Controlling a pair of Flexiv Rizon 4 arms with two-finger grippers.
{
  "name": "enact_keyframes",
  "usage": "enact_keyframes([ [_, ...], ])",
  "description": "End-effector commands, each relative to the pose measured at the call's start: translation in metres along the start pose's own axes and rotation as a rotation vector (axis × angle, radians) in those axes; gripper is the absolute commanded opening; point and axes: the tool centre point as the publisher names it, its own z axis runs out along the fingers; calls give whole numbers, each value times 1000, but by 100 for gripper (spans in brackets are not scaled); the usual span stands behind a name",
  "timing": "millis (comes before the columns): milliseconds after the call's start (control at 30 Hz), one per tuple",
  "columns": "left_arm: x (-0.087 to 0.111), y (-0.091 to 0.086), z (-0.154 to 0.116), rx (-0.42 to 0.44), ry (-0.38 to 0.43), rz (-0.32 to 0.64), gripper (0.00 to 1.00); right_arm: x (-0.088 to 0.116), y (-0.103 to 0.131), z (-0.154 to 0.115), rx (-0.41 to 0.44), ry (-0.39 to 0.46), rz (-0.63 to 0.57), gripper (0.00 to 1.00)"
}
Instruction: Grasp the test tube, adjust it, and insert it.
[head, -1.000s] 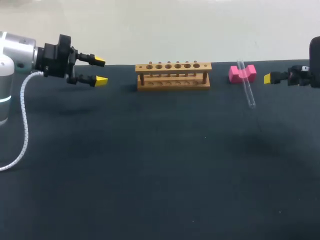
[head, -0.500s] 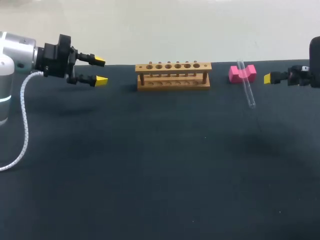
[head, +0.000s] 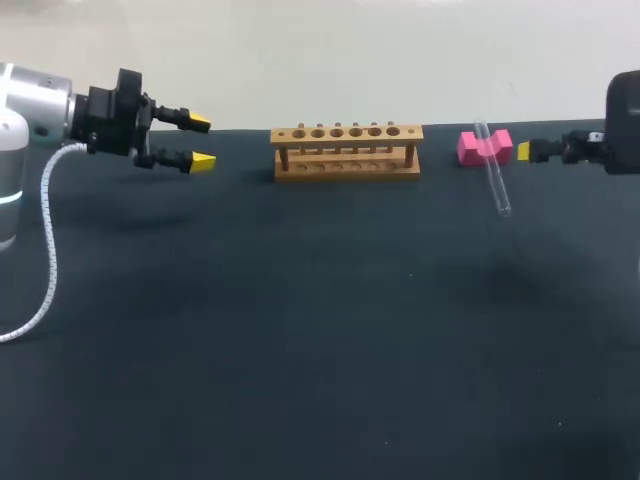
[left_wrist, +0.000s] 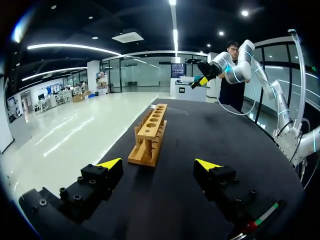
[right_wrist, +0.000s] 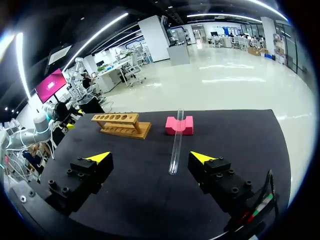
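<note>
A clear test tube lies slanted on the black table, its far end propped in the notch of a pink block. The wooden rack with a row of holes stands at the back middle. My right gripper hovers just right of the pink block. In the right wrist view it is open and empty; the test tube lies ahead of it near one fingertip, with the pink block and rack beyond. My left gripper hangs open and empty left of the rack.
The black table stretches wide in front of the rack and tube. A white cable hangs from my left arm at the table's left side.
My right gripper has shifted a little to the left, closer to the pink block. The left arm, tube and rack have not moved.
</note>
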Motion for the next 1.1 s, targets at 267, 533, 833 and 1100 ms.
enact_keyframes([
  [267,1,-1,0,-4,-3,3,100,-2,-11,37,329,-133,-30,100],
  [533,1,-1,0,-4,-3,3,100,-7,-21,45,475,-115,21,100],
  [833,1,-1,0,-4,-3,3,100,-16,-18,63,569,-125,61,100],
  [1100,1,-1,0,-4,-3,3,100,-17,-20,81,653,-139,44,100],
])
